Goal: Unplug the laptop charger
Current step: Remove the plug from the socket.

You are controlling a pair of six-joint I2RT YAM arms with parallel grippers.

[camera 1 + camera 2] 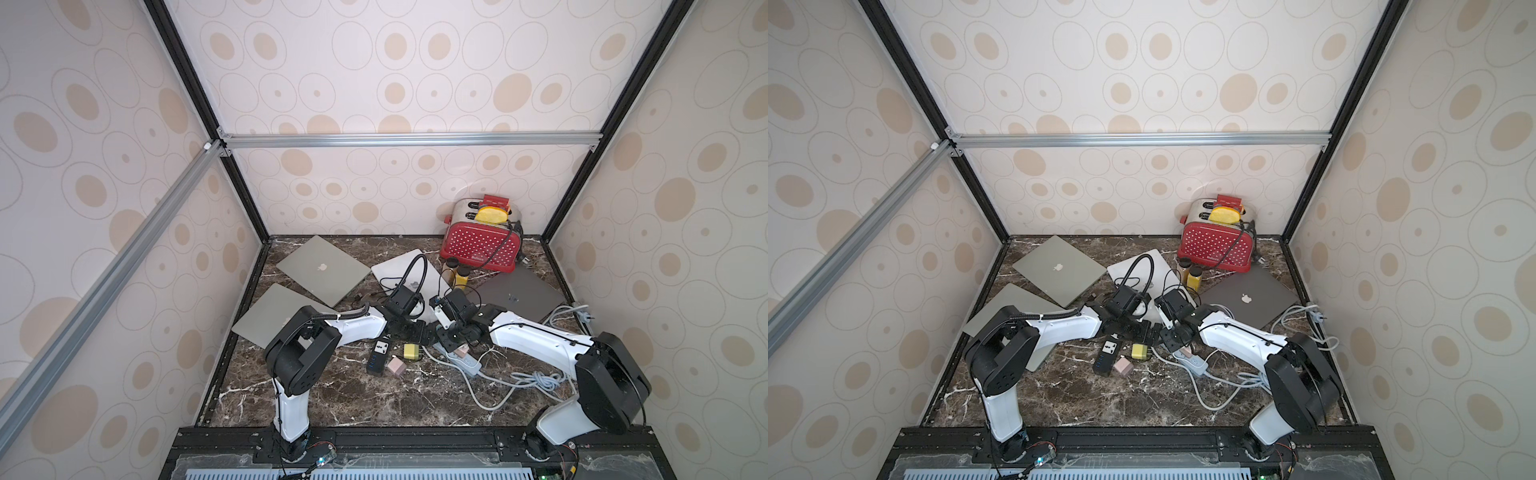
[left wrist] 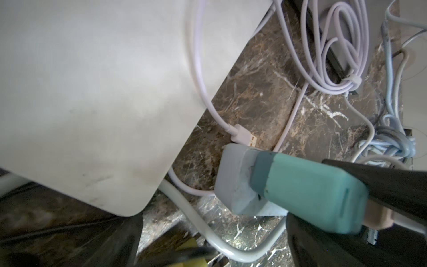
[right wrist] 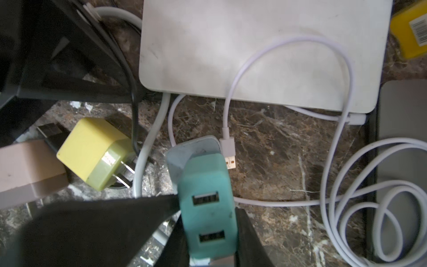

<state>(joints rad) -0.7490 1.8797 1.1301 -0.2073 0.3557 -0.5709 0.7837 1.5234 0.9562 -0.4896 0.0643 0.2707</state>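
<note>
In the right wrist view a teal charger with two USB ports stands at the end of a pale blue power strip. My right gripper is shut on its sides. Its base sits against the strip and no prongs show. A loose white USB plug lies beside the strip; its cable loops over the white laptop. In the left wrist view my left gripper is open just beside the charger and strip end, with only a grey cable between its fingers. In a top view both grippers meet near the strip.
A yellow charger and a pink adapter lie close by. A black power strip, several closed laptops, two yellow bottles, a red toaster and coiled cables crowd the marble table.
</note>
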